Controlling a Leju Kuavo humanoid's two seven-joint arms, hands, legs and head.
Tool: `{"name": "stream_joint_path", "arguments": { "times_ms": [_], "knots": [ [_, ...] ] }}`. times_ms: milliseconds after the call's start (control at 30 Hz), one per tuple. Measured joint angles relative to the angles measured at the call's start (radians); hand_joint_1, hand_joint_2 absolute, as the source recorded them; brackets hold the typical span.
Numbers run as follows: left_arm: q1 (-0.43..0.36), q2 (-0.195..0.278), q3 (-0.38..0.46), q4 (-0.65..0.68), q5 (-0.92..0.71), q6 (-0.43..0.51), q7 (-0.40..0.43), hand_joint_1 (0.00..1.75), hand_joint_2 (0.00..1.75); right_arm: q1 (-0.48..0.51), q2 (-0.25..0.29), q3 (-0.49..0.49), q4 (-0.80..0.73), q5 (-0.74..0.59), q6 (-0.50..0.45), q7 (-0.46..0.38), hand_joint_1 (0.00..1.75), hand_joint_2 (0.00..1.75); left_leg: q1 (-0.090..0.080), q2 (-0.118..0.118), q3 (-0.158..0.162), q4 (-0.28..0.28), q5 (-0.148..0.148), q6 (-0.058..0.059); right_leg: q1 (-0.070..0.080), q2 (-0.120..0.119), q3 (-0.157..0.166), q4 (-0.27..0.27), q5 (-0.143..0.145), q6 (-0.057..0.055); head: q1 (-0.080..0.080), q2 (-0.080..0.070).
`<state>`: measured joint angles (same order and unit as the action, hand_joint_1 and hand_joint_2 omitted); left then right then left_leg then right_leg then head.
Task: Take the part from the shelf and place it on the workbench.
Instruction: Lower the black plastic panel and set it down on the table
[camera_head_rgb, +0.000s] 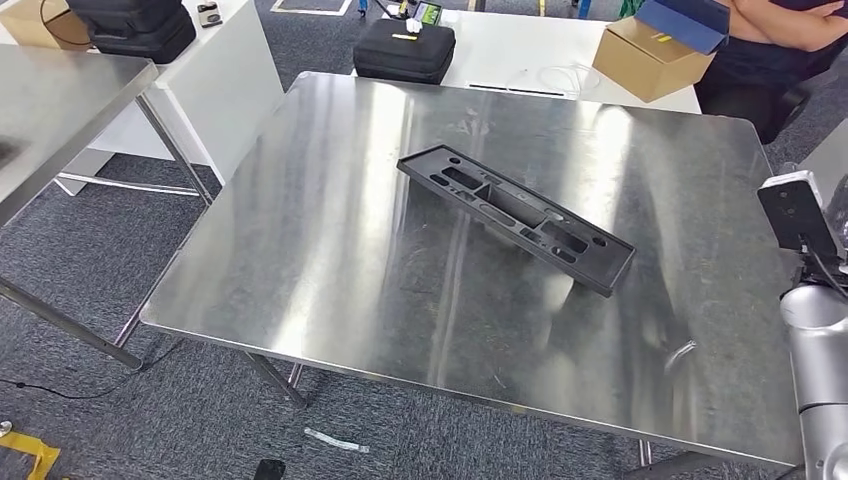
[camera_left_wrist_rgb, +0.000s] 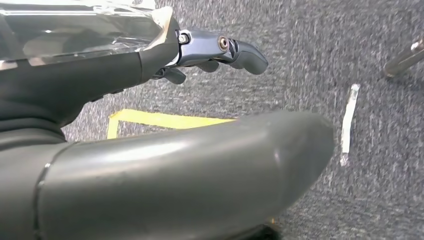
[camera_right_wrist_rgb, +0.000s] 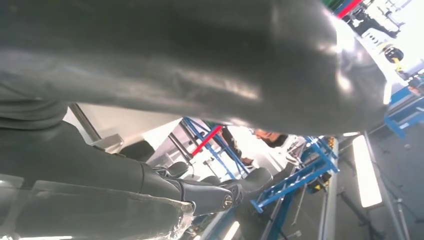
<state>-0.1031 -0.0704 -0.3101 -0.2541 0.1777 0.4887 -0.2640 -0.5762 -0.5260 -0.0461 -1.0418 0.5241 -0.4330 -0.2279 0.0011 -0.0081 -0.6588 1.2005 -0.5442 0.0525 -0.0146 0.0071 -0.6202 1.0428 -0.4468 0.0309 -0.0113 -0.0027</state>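
The black part (camera_head_rgb: 515, 215), a long flat plastic frame with several slots, lies slantwise on the steel workbench (camera_head_rgb: 330, 260), right of its middle, with no hand touching it. My right arm (camera_head_rgb: 815, 360) rises at the bench's right edge with its wrist camera (camera_head_rgb: 795, 210) above it. In the right wrist view my right hand (camera_right_wrist_rgb: 150, 185) points up towards ceiling lights, fingers (camera_right_wrist_rgb: 210, 195) extended and holding nothing. In the left wrist view my left hand (camera_left_wrist_rgb: 125, 75) hangs over grey carpet, fingers (camera_left_wrist_rgb: 240, 52) stretched out, thumb (camera_left_wrist_rgb: 175, 175) apart, nothing in it.
Behind the bench a white table carries a black case (camera_head_rgb: 405, 48) and a cardboard box (camera_head_rgb: 650, 55); a person (camera_head_rgb: 780, 30) sits at the back right. Another steel table (camera_head_rgb: 60, 110) stands to the left. Yellow tape (camera_left_wrist_rgb: 160, 119) and a white strip (camera_left_wrist_rgb: 348, 122) mark the floor.
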Motion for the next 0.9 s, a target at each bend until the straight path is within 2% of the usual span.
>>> {"name": "stream_joint_path", "arguments": {
  "times_ms": [67,100,167,233,267,333,367,400,433,467,533,567,600,633,700,733,767,833,867,900],
  "knots": [
    [-0.002,0.004,0.0,0.0,0.0,0.0,0.0,0.0,0.0,0.0,0.001,0.002,-0.003,0.0,0.0,0.0,0.0,0.0,-0.018,0.002,0.08,-0.114,0.025,0.029,0.005,-0.001,-0.003,-0.002,0.009,0.002,0.002,0.0],
    [-0.002,0.006,0.0,0.0,0.0,0.0,0.0,0.0,0.0,0.001,0.003,0.003,-0.003,0.0,0.0,0.0,0.0,0.0,-0.026,0.003,0.1,-0.144,0.031,0.037,0.003,-0.002,-0.002,-0.003,0.013,0.006,0.003,0.0],
    [-0.003,0.007,0.0,0.0,0.001,0.0,0.0,0.0,0.0,0.002,0.004,0.006,-0.004,0.0,0.0,0.0,0.0,0.0,-0.035,0.004,0.104,-0.166,0.045,0.04,-0.001,-0.005,-0.002,-0.009,0.023,0.02,0.003,0.0],
    [-0.003,0.007,0.0,0.0,0.003,0.0,0.0,0.0,0.0,0.003,0.003,0.01,-0.004,0.0,0.0,0.0,0.0,0.0,-0.032,0.005,0.107,-0.195,0.068,0.04,-0.002,-0.007,-0.011,-0.004,0.018,0.028,0.003,0.0],
    [-0.003,0.007,0.001,0.0,0.003,0.0,0.0,0.0,0.0,0.002,0.002,0.011,-0.004,-0.001,-0.001,0.0,0.0,0.0,-0.028,0.006,0.106,-0.209,0.082,0.04,0.0,-0.007,-0.022,0.018,-0.003,0.027,0.005,0.0],
    [-0.003,0.004,0.001,0.0,0.004,0.0,-0.001,0.0,0.0,0.002,0.002,0.012,-0.004,-0.005,-0.003,-0.002,0.0,0.0,-0.024,0.007,0.092,-0.22,0.104,0.039,-0.002,-0.007,-0.058,0.12,-0.073,0.023,0.008,0.0],
    [-0.003,0.001,0.0,0.0,0.005,0.001,-0.002,0.0,0.0,0.004,0.003,0.013,-0.004,-0.008,-0.004,-0.004,0.0,0.0,-0.023,0.008,0.081,-0.22,0.112,0.038,-0.006,-0.007,-0.074,0.181,-0.104,0.025,0.009,0.0],
    [-0.003,-0.001,0.0,0.0,0.007,0.001,-0.002,0.0,0.0,0.006,0.003,0.013,-0.004,-0.012,-0.004,-0.006,0.0,0.0,-0.021,0.008,0.07,-0.219,0.119,0.034,-0.01,-0.007,-0.081,0.223,-0.12,0.032,0.008,0.0],
    [-0.002,-0.002,0.0,0.0,0.008,0.002,-0.003,0.0,0.0,0.007,0.003,0.013,-0.003,-0.016,-0.004,-0.008,0.0,0.0,-0.018,0.008,0.059,-0.218,0.127,0.03,-0.016,-0.007,-0.072,0.233,-0.119,0.044,0.008,0.0],
    [-0.002,-0.002,0.0,0.0,0.01,0.002,-0.003,0.0,0.0,0.008,0.003,0.013,-0.003,-0.02,-0.004,-0.011,0.0,0.0,-0.014,0.008,0.048,-0.216,0.133,0.024,-0.021,-0.008,-0.045,0.206,-0.105,0.059,0.008,0.0],
    [-0.003,-0.001,0.0,0.0,0.01,0.003,-0.006,0.0,0.0,0.007,0.003,0.014,-0.001,-0.028,-0.005,-0.018,0.0,0.0,-0.006,0.008,0.025,-0.202,0.143,0.011,-0.034,-0.009,0.045,0.077,-0.075,0.092,0.01,0.0],
    [-0.003,-0.001,0.0,0.0,0.011,0.003,-0.008,0.0,0.0,0.007,0.004,0.014,0.0,-0.032,-0.007,-0.021,0.0,0.0,-0.005,0.008,0.014,-0.192,0.146,0.004,-0.034,-0.006,0.08,0.023,-0.068,0.097,0.011,0.0],
    [-0.003,-0.001,0.0,0.0,0.011,0.004,-0.01,0.0,0.0,0.007,0.005,0.016,0.001,-0.036,-0.009,-0.024,0.0,0.0,-0.006,0.007,0.005,-0.183,0.149,-0.003,-0.033,-0.004,0.1,-0.01,-0.069,0.096,0.013,0.0],
    [-0.003,-0.001,0.0,0.0,0.011,0.004,-0.013,0.0,0.0,0.009,0.007,0.017,0.002,-0.039,-0.012,-0.025,0.0,0.0,-0.008,0.005,-0.002,-0.177,0.153,-0.009,-0.03,-0.001,0.103,-0.019,-0.074,0.088,0.013,0.0],
    [-0.001,-0.001,0.0,0.001,0.012,0.004,-0.016,0.0,0.0,0.015,0.01,0.019,0.003,-0.044,-0.019,-0.026,0.0,0.0,-0.008,0.002,-0.012,-0.17,0.161,-0.018,-0.031,0.0,0.088,-0.011,-0.066,0.067,0.011,0.0],
    [0.0,-0.001,0.0,0.001,0.012,0.004,-0.017,0.0,0.0,0.017,0.012,0.02,0.003,-0.046,-0.022,-0.026,0.0,0.0,-0.006,0.002,-0.02,-0.16,0.149,-0.022,-0.033,-0.001,0.08,-0.008,-0.06,0.055,0.009,0.0],
    [0.0,0.0,0.0,0.001,0.012,0.004,-0.018,0.0,0.0,0.018,0.013,0.02,0.003,-0.048,-0.026,-0.026,0.0,0.0,-0.003,0.003,-0.033,-0.133,0.121,-0.027,-0.034,-0.003,0.071,-0.007,-0.053,0.042,0.009,0.0],
    [0.0,0.0,0.0,0.002,0.012,0.004,-0.018,0.0,0.0,0.018,0.015,0.021,0.002,-0.05,-0.031,-0.025,0.0,0.0,0.0,0.004,-0.07,-0.023,0.031,-0.035,-0.031,-0.005,0.052,-0.007,-0.036,0.019,0.007,0.0],
    [0.0,0.0,0.0,0.002,0.012,0.004,-0.018,0.0,0.0,0.019,0.016,0.021,0.002,-0.05,-0.033,-0.025,0.0,0.0,0.001,0.004,-0.088,0.043,-0.009,-0.037,-0.028,-0.006,0.042,-0.007,-0.028,0.011,0.007,0.0],
    [0.0,-0.001,0.0,0.002,0.012,0.004,-0.019,0.0,0.0,0.02,0.018,0.022,0.002,-0.05,-0.034,-0.025,0.0,0.0,0.002,0.004,-0.098,0.095,-0.031,-0.037,-0.024,-0.006,0.032,-0.007,-0.02,0.006,0.006,0.0]
  ]
}}
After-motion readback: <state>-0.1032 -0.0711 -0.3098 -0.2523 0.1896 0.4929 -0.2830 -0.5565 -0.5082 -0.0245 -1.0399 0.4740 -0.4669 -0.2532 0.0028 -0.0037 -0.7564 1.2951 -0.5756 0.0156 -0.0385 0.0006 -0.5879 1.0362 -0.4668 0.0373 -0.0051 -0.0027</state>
